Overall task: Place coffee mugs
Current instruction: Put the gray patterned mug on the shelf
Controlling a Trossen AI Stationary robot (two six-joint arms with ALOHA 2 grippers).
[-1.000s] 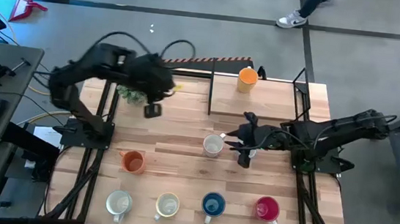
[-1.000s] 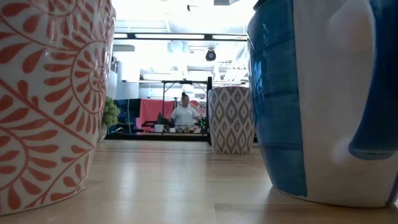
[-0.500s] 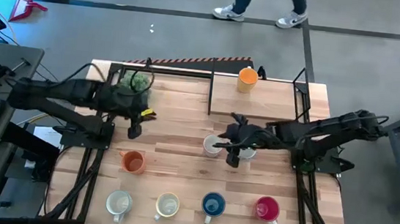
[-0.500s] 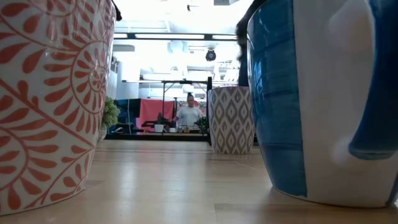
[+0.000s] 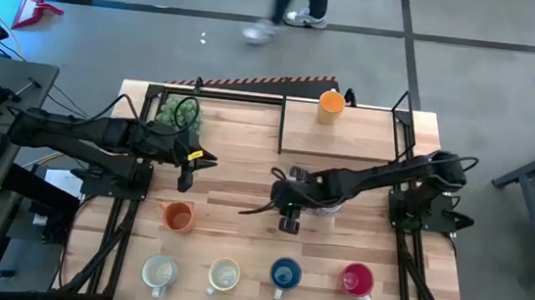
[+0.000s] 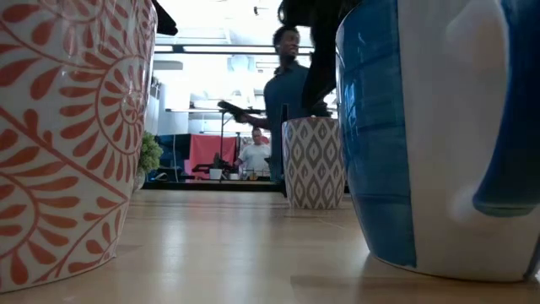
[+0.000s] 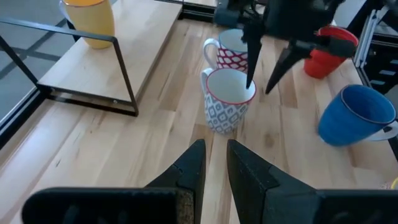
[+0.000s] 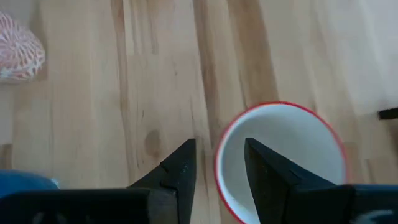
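A grey diamond-patterned mug with a red rim [image 7: 227,102] stands upright at the table's middle. My right gripper [image 7: 260,87] hangs open over it, pointing steeply down, one finger inside the mouth and one outside the wall [image 8: 219,163]. A red-patterned mug [image 7: 232,53] stands just to the right of it. My left gripper [image 7: 214,167] is at the table's left [image 5: 193,158], slightly open with nothing between its fingers. An orange mug [image 5: 330,105] stands on the raised shelf. Another orange mug [image 5: 177,217] stands on the table.
Along the near edge stand two pale mugs [image 5: 158,271] [image 5: 224,276], a blue mug [image 5: 284,273] and a red-pink mug [image 5: 357,279]. A green potted plant [image 5: 181,112] sits at the far left. A black frame [image 7: 118,68] edges the shelf. A person walks beyond the far edge.
My left arm has come down from a high, folded pose and now reaches over the table's left, its gripper tipped nearer level. My right gripper has moved toward the table's left and down, from beside the diamond-patterned mug to over its rim.
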